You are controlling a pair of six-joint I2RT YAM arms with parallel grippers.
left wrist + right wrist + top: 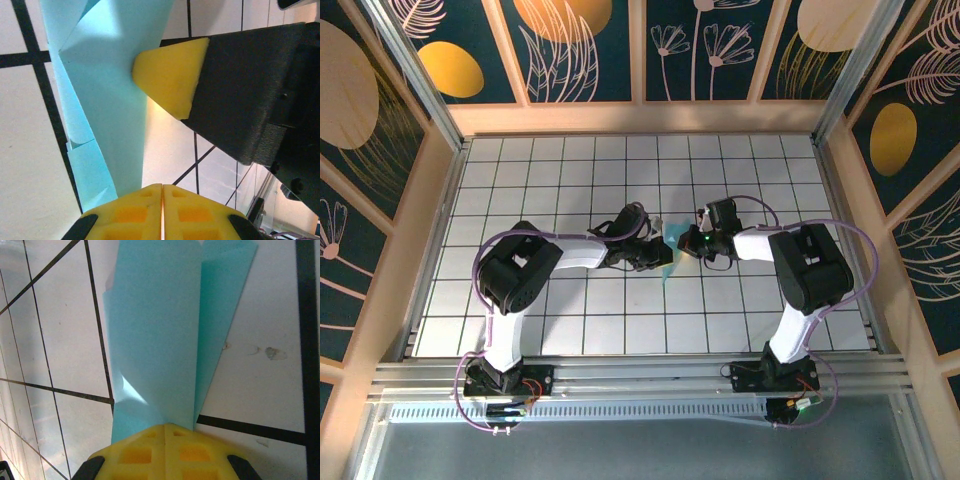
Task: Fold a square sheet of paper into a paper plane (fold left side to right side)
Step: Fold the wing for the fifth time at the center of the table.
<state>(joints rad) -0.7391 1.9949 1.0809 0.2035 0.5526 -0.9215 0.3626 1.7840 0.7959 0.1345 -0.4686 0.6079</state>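
White gridded tabletop (570, 310) fills my overhead feed, boxed in by a pale wooden frame and dark blue panels (580, 50) painted with flowers and gold discs. Both arms reach inward and meet near the middle of the table.

The light-blue paper (665, 258) lies between the two wrists, folded into a long narrow shape with several layers and creases. It rests on the tiles, slightly right of the table's centre.

On the left wrist camera, the left gripper (162, 187) has its yellow fingers pressed flat together with no gap. The paper (110, 100) runs from the far edge down to the left-hand finger. I cannot tell whether any of it is pinched.

The right gripper (167, 427) is likewise clenched, its pads meeting along a closed seam. The paper (155, 330) stretches away from its tips and disappears beneath them. From the left wrist camera I see the right gripper's yellow fingertip (172, 80) touching the right edge of the paper. Whether it grips the sheet or only bears on it, I cannot say.
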